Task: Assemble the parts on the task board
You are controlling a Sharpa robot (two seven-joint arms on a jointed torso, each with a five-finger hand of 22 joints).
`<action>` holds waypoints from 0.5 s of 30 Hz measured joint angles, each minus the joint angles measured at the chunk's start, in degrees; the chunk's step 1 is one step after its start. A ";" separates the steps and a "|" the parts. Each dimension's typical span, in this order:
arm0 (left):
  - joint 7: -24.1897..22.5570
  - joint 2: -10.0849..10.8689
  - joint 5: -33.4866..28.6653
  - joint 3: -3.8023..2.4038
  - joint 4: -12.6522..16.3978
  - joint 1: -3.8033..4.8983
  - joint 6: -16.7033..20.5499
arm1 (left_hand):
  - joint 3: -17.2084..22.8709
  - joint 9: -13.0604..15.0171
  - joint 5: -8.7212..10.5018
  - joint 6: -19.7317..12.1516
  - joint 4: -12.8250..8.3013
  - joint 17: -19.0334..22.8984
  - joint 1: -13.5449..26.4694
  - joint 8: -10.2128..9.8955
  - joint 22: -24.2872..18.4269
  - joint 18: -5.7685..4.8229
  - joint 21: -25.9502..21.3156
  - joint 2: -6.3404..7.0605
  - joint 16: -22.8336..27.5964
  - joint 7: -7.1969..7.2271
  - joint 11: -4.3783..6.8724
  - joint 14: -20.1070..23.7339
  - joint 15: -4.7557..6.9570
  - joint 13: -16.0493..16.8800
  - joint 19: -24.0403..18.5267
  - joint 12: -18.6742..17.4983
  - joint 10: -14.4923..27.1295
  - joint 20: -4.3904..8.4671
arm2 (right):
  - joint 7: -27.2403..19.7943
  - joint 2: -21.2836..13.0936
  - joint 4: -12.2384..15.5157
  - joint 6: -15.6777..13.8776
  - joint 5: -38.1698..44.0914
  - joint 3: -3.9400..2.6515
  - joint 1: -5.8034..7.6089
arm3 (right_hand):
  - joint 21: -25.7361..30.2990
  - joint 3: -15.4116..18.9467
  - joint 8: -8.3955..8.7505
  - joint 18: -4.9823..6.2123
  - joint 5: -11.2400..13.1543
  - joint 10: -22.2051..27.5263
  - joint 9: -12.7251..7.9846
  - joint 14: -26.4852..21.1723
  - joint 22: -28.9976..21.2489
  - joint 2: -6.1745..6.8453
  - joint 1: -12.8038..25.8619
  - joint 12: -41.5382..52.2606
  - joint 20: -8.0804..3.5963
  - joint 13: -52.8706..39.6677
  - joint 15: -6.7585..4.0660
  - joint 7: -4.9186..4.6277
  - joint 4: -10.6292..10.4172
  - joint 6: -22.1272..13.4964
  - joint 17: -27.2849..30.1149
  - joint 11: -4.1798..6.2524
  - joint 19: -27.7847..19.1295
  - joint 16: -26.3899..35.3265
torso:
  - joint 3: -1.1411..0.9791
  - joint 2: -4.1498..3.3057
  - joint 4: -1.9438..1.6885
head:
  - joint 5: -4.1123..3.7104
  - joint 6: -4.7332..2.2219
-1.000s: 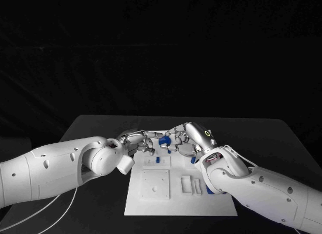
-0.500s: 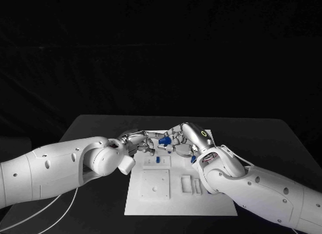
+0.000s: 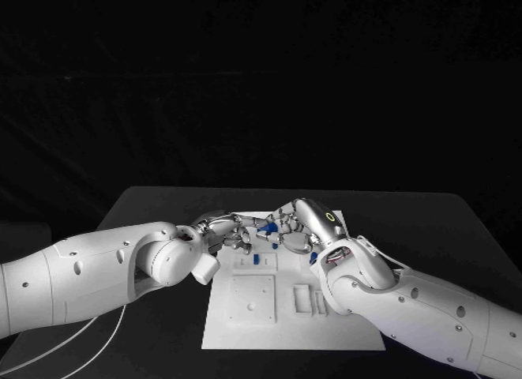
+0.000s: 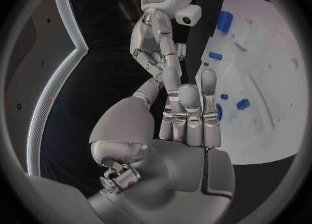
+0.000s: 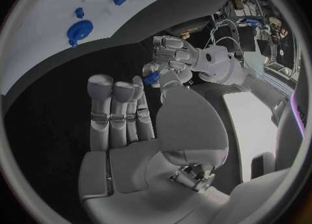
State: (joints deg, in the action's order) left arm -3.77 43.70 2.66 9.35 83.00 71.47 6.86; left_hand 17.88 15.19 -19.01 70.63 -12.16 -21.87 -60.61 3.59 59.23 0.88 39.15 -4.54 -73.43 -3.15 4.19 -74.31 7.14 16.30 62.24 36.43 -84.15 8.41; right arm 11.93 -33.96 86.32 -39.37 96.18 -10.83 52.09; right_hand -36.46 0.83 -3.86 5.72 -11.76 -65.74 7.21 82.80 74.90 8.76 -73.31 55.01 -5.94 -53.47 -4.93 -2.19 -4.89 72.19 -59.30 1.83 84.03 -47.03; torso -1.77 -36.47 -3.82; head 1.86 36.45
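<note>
Black table (image 3: 443,221) carried the white task board (image 3: 286,322). Both hands met above its far end: the left hand (image 3: 223,229) and right hand (image 3: 297,225) pinched one blue part (image 3: 264,228) between their fingertips (other blue parts (image 4: 224,21) lay on the board).

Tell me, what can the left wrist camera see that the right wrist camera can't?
Left wrist view, not the right: the right hand from the front, reaching toward the camera.

Right wrist view, not the left: the left hand from the front, and a small blue part right where the two hands' fingers meet. Which hand holds it is unclear.

Both views: the white task board with loose blue parts lying on it, and the two hands close together beside it.
</note>
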 measured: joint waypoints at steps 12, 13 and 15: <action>0.24 -0.04 0.30 -0.02 -0.08 0.00 -0.05 | 0.14 -0.32 0.23 0.00 -0.16 0.06 -0.32 -0.26 -0.10 0.00 0.00 -0.28 0.00 0.00 0.00 0.01 -0.02 -0.01 0.00 0.00 0.00 0.00 | 0.96 0.24 0.00 -0.24 0.29 0.01 -0.02 | -1.16 -1.65 0.00 -0.89 0.67 -1.12 3.98 0.40 0.00 0.00 0.00 0.68 -0.41 -1.31 -0.39 0.96 0.71 2.01 -1.21 0.73 0.01 -0.96 | -0.01 -0.01 0.02 | -0.03 0.11; 0.25 -0.04 0.31 -0.02 -0.09 0.00 -0.05 | 0.14 -0.32 0.23 0.00 -0.17 0.06 -0.33 -0.25 -0.10 0.00 0.00 -0.27 0.00 0.00 0.00 0.01 -0.02 -0.01 0.00 0.00 0.00 0.00 | 0.99 0.24 0.01 -0.28 0.30 0.02 -0.02 | -1.16 -1.65 0.00 -0.89 0.67 -1.13 4.25 0.40 0.00 0.00 0.00 0.68 -0.41 -1.33 -0.39 1.01 0.71 2.06 -1.26 0.73 0.01 -0.96 | -0.01 -0.01 0.02 | -0.01 0.12; 0.28 -0.04 0.35 -0.02 -0.12 0.00 -0.05 | 0.14 -0.32 0.24 0.00 -0.17 0.11 -0.38 -0.22 -0.19 -0.01 0.22 -0.22 0.00 0.00 0.00 0.01 -0.02 -0.01 0.00 0.00 0.00 0.00 | 1.04 0.24 0.03 -0.38 0.33 0.02 -0.02 | -1.16 -1.67 0.00 -0.89 0.15 -1.13 4.66 0.40 0.00 0.00 0.00 0.67 -0.41 -1.34 -0.39 1.02 0.73 2.07 -1.29 0.73 0.01 -0.96 | -0.02 -0.01 0.02 | 0.01 0.12</action>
State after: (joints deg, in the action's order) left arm -3.49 43.66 3.01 9.33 82.88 71.47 6.81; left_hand 18.02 14.87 -18.78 70.63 -12.33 -21.76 -61.00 3.36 59.04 0.87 39.36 -4.76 -73.43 -3.15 4.18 -74.31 7.12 16.30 62.24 36.43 -84.15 8.41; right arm 12.97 -33.72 86.36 -39.75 96.51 -10.81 52.06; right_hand -37.63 -0.84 -3.86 4.83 -11.61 -66.87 11.87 83.20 74.90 8.76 -73.31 55.68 -6.35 -54.81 -5.32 -1.17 -4.16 74.26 -60.59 2.56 84.04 -47.99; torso -1.79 -36.48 -3.80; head 1.87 36.56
